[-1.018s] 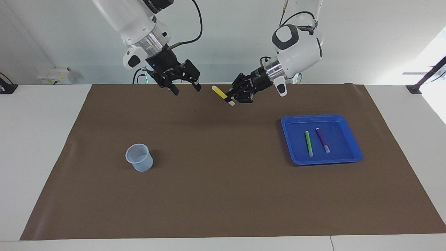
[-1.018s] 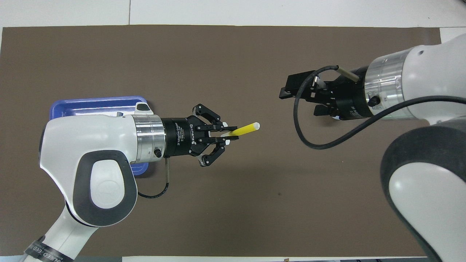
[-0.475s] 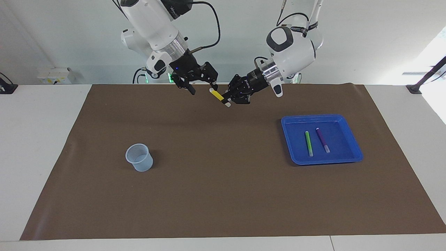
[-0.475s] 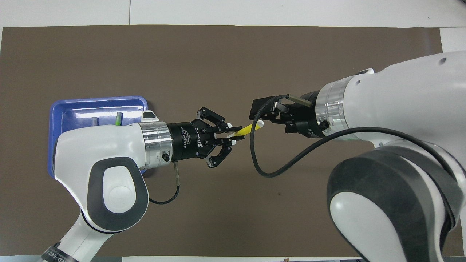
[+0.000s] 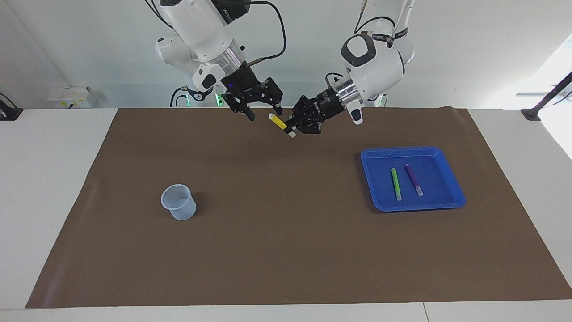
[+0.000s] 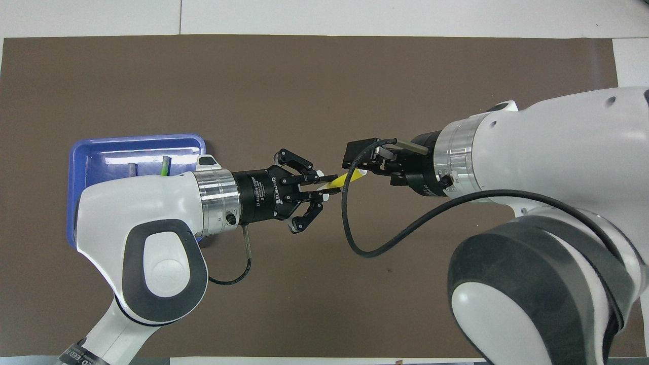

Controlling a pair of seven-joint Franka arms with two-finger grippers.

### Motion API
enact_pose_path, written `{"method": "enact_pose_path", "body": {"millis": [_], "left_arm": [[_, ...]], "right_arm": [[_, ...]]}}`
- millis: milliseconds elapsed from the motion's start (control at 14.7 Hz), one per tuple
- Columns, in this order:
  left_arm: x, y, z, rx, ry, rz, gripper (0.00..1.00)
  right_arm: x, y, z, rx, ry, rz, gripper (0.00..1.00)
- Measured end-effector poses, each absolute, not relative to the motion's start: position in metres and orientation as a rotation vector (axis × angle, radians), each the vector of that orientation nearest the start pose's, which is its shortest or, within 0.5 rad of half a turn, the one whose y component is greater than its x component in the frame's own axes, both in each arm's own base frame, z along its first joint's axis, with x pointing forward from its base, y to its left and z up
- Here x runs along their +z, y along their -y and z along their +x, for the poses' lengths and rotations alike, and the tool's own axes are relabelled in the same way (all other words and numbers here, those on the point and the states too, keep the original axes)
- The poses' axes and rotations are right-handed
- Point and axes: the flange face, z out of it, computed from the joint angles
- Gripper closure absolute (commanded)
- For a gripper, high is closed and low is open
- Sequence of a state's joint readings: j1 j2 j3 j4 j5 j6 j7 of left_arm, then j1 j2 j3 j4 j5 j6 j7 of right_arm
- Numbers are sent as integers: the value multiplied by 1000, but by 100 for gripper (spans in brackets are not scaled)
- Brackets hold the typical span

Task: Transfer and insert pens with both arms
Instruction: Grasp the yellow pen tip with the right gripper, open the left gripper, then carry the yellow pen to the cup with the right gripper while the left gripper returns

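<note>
Well apart from tray (image 5: 455, 191), clear of arms: cup (image 5: 178, 202).

wall (image 5: 469, 53) – pale, plain | table (image 5: 53, 179) – white | mat (image 5: 286, 250) – brown

up over the brown mat (image 5: 286, 250) the two grippers nearly meet, the left gripper (image 5: 292, 129) clamping the yellow pen (image 5: 279, 121) whose free end sits at the right gripper (image 5: 263, 111), so little passes between them. below, the counter's middle lies open between the cup (image 5: 178, 202) and the blue tray (image 5: 413, 179), which stand well apart.
</note>
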State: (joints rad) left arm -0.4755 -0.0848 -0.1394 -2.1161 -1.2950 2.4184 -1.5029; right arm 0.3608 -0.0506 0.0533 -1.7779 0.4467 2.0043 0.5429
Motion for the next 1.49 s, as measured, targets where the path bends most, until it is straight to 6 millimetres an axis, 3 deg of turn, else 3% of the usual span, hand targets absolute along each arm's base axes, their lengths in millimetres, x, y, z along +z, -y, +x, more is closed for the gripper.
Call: {"method": "enact_pose_path", "body": {"millis": [136, 204, 271, 339, 407, 1221, 1289, 1492], "left_arm": [[495, 328, 453, -865, -1717, 1415, 100], [495, 328, 453, -865, -1718, 1413, 100], [495, 328, 453, -867, -1718, 1409, 100], [495, 328, 454, -867, -1719, 1406, 100], [495, 328, 454, -866, -1720, 1403, 100], [493, 328, 453, -855, -1729, 1382, 100], [493, 329, 452, -851, -1730, 1381, 1], [492, 331, 452, -836, -1712, 1397, 0]], "right_arm": [[601, -256, 514, -63, -344, -2615, 25], [601, -256, 514, -63, -343, -2615, 36], [601, -257, 513, -63, -341, -2615, 56], [602, -259, 512, -62, -335, -2615, 91], [602, -262, 510, -61, -327, -2616, 100], [604, -266, 510, -101, -314, -2619, 100], [604, -266, 510, -107, -310, -2625, 100], [604, -264, 511, -158, -287, -2673, 100]]}}
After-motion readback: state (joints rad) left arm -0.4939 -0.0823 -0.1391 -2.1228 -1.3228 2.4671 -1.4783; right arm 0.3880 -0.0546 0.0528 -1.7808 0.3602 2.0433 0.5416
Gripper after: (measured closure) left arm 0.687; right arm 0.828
